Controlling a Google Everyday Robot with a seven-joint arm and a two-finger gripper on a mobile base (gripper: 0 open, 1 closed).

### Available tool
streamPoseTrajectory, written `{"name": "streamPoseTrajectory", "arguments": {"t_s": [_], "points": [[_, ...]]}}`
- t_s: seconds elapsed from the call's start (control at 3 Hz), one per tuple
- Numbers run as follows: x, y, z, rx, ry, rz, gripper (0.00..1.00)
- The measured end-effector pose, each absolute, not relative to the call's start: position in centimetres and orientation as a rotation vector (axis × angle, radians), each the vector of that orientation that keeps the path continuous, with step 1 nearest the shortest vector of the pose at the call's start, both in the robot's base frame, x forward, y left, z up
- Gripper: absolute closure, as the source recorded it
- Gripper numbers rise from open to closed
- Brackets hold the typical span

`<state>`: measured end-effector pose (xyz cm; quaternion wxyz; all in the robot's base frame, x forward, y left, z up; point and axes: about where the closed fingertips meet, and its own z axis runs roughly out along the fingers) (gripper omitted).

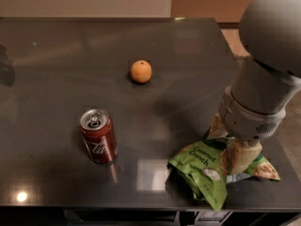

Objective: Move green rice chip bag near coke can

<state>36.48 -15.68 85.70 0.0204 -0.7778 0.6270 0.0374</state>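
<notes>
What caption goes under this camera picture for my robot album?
Gripper on the green rice chip bag at the table's front edge; coke can and small orange fruit sit apart.

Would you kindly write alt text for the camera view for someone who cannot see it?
The robot's tool is down on a green rice chip bag at the front right of a dark table. An upright coke can stands apart at the front left, with a small orange fruit farther back.

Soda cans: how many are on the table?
1. The coke can stands upright at front left of the table; the gripper is on the green rice chip bag at front right. The arm may hide more.
</notes>
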Motion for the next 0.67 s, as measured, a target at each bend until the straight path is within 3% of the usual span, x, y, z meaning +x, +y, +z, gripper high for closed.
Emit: {"name": "streamPoseTrajectory", "arguments": {"t_s": [0.33,0.67], "points": [[37.5,-13.6,87.0,-2.401,1.94,0.111,1.0],[38.4,-11.8,87.6,-2.382,1.944,0.101,1.0]]}}
